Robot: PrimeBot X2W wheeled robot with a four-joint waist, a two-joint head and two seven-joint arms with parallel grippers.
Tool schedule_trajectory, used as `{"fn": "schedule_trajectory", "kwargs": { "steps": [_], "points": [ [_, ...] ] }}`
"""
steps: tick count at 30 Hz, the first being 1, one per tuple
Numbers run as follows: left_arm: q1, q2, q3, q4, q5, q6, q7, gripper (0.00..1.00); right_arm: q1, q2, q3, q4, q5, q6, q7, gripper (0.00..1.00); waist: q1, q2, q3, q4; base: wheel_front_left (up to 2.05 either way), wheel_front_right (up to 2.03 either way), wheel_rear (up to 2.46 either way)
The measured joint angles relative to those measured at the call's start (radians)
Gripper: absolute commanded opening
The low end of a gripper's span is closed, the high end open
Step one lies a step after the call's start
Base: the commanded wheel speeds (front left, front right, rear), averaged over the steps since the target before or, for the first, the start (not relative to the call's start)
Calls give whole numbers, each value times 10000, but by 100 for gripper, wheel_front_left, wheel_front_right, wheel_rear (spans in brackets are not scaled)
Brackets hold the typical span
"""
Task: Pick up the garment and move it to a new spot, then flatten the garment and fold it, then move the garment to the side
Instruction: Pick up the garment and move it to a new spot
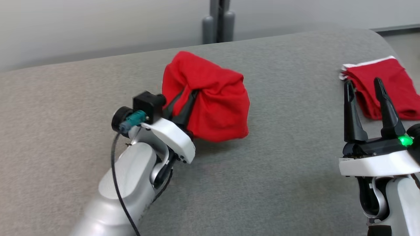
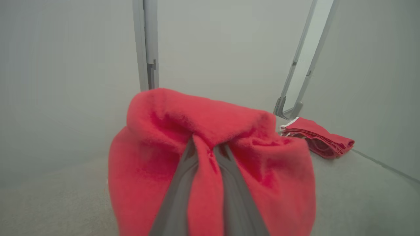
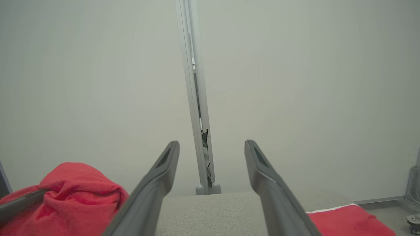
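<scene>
Nearest the head camera, the pale silver left forearm [image 1: 131, 183] rose from the lower left, with a thin black cable [image 1: 115, 170] running along it. At its end the left gripper [image 1: 187, 95] had its two dark fingers pinched almost together on a fold of the crumpled red cloth garment [image 1: 213, 98]. The fabric bunched up and over the fingers, hiding their tips.

In the left wrist view the left gripper [image 2: 206, 149] showed the same hold: a ridge of the garment [image 2: 157, 147] was squeezed between the fingers [image 2: 178, 193] and the rest hung down on either side of them. The garment sat near the middle of the grey woven fabric surface [image 1: 279, 180], towards its far edge. Whether its lower hem touched the surface or hung just above it could not be told.

The right gripper [image 1: 363, 83] stood at the lower right, upright, its fingers spread wide with nothing between them; a small green light [image 1: 406, 141] glowed on its base. Just beyond its fingertips lay a folded red cloth with a white edge [image 1: 390, 82], well apart from the garment, at the right end of the surface.

From the right wrist, the right gripper [image 3: 212, 144] framed a grey upright pole [image 3: 197, 98] against a pale wall. The garment [image 3: 75, 186] sat low on the left and the folded cloth [image 3: 344, 223] low on the right.
</scene>
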Motion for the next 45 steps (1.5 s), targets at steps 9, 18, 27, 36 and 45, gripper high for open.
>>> {"fn": "schedule_trajectory", "kwargs": {
  "steps": [9,18,27,36,45],
  "points": [
    [319,-284,-748,1659,395,197,-144,100,96,86,-54,222,-12,0,0,100,0,0,107,-832,0,0,0],
    [477,-215,378,656,412,322,-157,100,243,92,-196,309,-75,0,0,100,0,0,-182,-222,0,0,0],
    [1801,581,2272,-1277,1390,635,-157,100,511,23,-159,301,-109,0,0,100,0,0,-574,704,0,0,0],
    [4200,497,4092,-3045,2330,500,-159,100,1035,-303,132,487,-178,0,0,100,0,0,-1163,1579,0,0,0],
    [5930,-132,5079,-3877,3091,-52,-157,100,1476,-190,232,677,-155,0,0,100,0,0,-1554,2004,0,0,0]
  ]
}}
